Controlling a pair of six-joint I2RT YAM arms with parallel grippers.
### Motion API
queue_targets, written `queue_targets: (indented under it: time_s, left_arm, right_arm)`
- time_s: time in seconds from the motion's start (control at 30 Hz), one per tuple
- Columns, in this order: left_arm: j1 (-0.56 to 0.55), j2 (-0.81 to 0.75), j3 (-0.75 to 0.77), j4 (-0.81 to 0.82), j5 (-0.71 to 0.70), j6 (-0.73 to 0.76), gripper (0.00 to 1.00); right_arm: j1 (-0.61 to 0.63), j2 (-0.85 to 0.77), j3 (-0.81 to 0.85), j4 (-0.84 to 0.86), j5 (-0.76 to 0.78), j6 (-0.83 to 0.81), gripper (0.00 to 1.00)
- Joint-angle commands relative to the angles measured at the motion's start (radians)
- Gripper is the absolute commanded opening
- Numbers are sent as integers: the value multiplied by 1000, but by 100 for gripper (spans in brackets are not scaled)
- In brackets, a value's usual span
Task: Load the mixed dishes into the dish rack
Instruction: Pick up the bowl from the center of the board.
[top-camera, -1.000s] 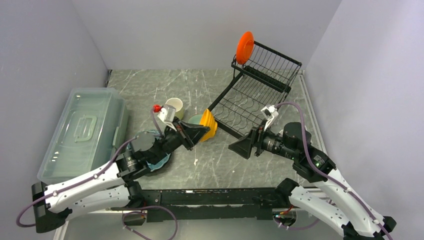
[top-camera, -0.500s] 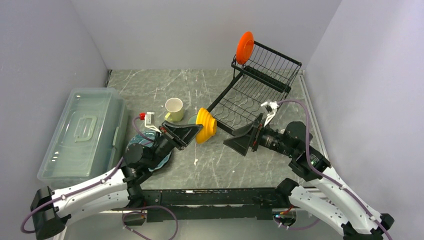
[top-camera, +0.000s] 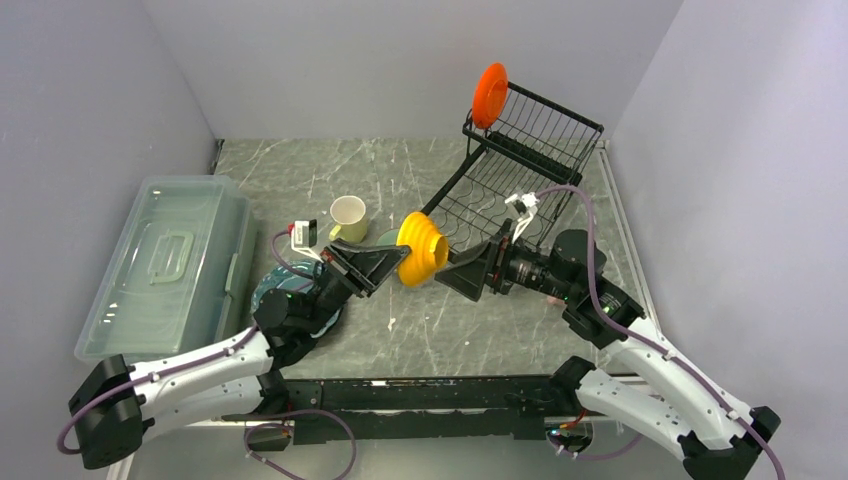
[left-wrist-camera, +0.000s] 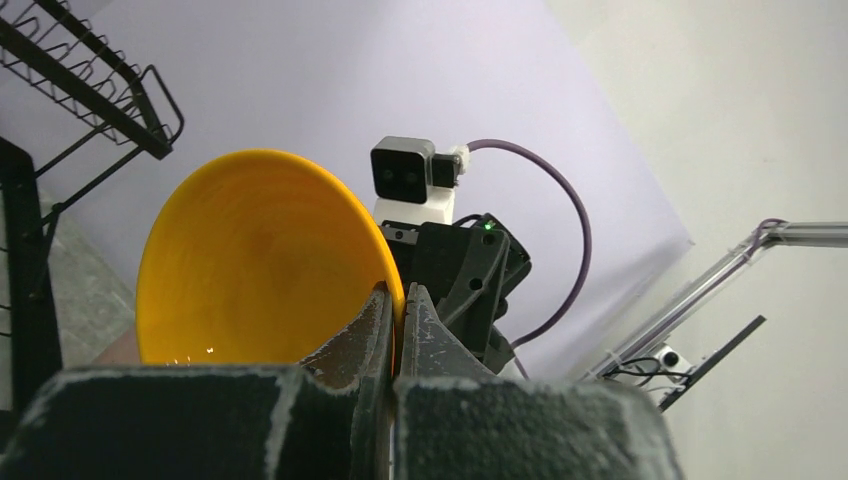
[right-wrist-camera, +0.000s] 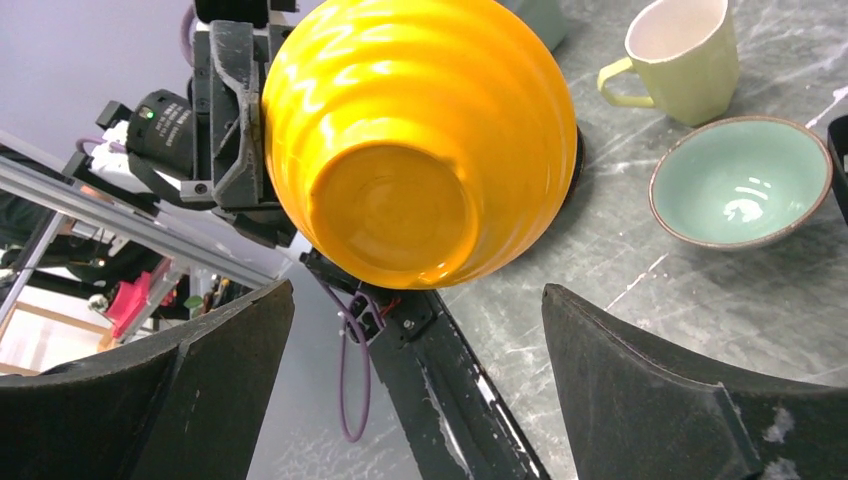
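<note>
My left gripper (top-camera: 385, 265) is shut on the rim of the orange-yellow bowl (top-camera: 422, 250) and holds it on its side above the table; its fingertips (left-wrist-camera: 398, 295) pinch the rim of that bowl (left-wrist-camera: 260, 260). My right gripper (top-camera: 462, 278) is open just right of the bowl, and the bowl's base (right-wrist-camera: 420, 140) faces that gripper (right-wrist-camera: 418, 290). The black dish rack (top-camera: 520, 170) stands at the back right with the orange-red plate (top-camera: 490, 95) upright at its top corner. The pale yellow mug (top-camera: 348, 215) and the pale green bowl (right-wrist-camera: 740, 180) sit on the table. Teal plates (top-camera: 270, 285) lie under my left arm. The pink mug is mostly hidden by my right arm.
A clear plastic lidded bin (top-camera: 165, 265) lies along the left wall. Grey walls close in the table on the left, back and right. The black base rail (top-camera: 420, 390) runs along the near edge.
My left gripper has carried the orange-yellow bowl up a little. My right gripper, still open, has moved left until it is close to the bowl's base.
</note>
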Motion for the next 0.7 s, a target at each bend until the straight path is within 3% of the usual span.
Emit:
queue_targets:
  time_s: [0.0, 0.47, 0.67]
  left_arm:
    - [5, -10, 1, 135, 29, -37, 0]
    - [6, 17, 13, 128, 58, -16, 0]
    - [6, 11, 11, 126, 53, -12, 0]
  right_arm:
    - [1, -1, 76, 36, 1, -29, 97]
    - [22, 84, 209, -76, 64, -90, 92]
    - [41, 116, 216, -83, 71, -90, 82]
